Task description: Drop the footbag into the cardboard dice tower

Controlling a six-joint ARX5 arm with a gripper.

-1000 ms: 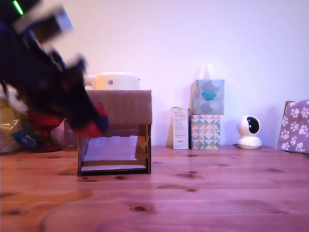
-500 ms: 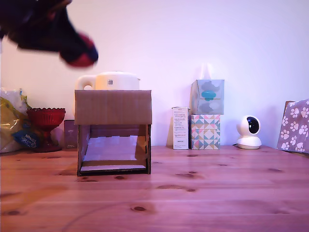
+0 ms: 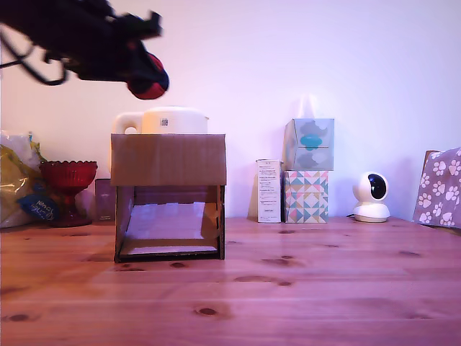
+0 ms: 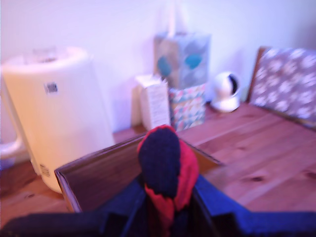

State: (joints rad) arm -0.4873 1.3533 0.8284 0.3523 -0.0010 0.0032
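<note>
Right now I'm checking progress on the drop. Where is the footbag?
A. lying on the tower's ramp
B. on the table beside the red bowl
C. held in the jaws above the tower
C: the footbag sits clamped in the gripper, above the cardboard dice tower.

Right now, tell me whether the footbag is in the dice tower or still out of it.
Out. The footbag is clamped in the gripper, in the air above the cardboard dice tower; the wrist view shows the tower's open top below it.
</note>
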